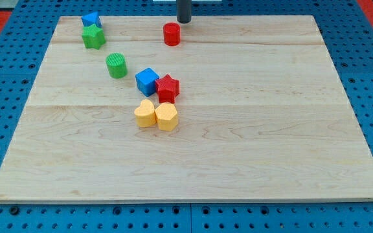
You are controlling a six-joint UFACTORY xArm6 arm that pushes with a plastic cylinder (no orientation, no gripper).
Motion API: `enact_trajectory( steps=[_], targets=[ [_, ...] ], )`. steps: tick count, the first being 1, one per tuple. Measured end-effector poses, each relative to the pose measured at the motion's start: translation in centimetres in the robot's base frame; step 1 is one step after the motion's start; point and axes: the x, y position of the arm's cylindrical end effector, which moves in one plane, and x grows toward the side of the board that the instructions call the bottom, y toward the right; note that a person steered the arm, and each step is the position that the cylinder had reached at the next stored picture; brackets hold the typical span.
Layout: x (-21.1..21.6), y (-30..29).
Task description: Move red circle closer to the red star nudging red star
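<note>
The wooden desk [251, 129] fills the view; my tip [184, 21] stands at the view's top, just beside the red circle [171, 34] on its upper right, with no claw to part or close; the red star [168, 88] lies well below, touching the blue cube [147, 81]; two yellow blocks [156, 115] sit under them; a green cylinder [116, 66], green star [93, 37] and second blue block [91, 19] lie leftward.

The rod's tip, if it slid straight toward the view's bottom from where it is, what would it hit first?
My tip sits just up and right of the red circle, so it would probably clip the circle's right edge first, though depth is unclear. The red star lies farther down.
</note>
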Motion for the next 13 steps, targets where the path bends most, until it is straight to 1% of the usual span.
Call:
enact_trajectory(
  steps=[1, 2, 3, 4, 7, 10, 11, 12, 13],
  targets=[
    [0.0, 0.6],
    [-0.1, -0.9],
    [0.7, -4.2],
    [2.7, -4.9],
    [7.8, -1.6],
    [13.5, 6.9],
    [14.7, 7.6],
    [17.5, 4.7],
    [18.3, 2.1]
  ],
)
